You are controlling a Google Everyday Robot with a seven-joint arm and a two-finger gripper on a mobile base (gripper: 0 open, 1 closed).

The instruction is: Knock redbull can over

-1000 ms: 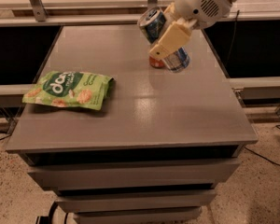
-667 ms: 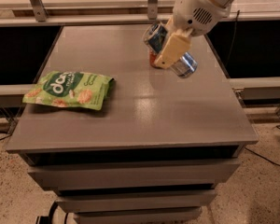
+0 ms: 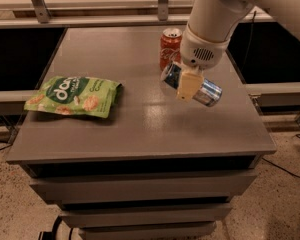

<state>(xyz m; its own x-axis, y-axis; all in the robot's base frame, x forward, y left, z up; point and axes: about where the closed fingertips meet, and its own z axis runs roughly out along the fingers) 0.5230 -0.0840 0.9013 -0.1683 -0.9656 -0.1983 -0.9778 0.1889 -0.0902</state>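
Note:
The redbull can (image 3: 209,92) is slim, blue and silver, and lies tilted almost flat over the grey table top (image 3: 140,129), right of centre. Its silver top points left toward the Coca-Cola can. My gripper (image 3: 189,91) comes down from the white arm at the upper right and is opening around the redbull can. One beige finger (image 3: 188,83) crosses the can's middle; the other finger is hidden behind it. I cannot tell whether the can touches the table.
A red Coca-Cola can (image 3: 170,46) stands upright just behind the gripper. A green snack bag (image 3: 72,95) lies flat at the table's left. The table's right edge is close to the redbull can. A rail and shelf run along the back.
The gripper with the redbull can has moved forward and down, away from the Coca-Cola can. The can has tipped further toward horizontal.

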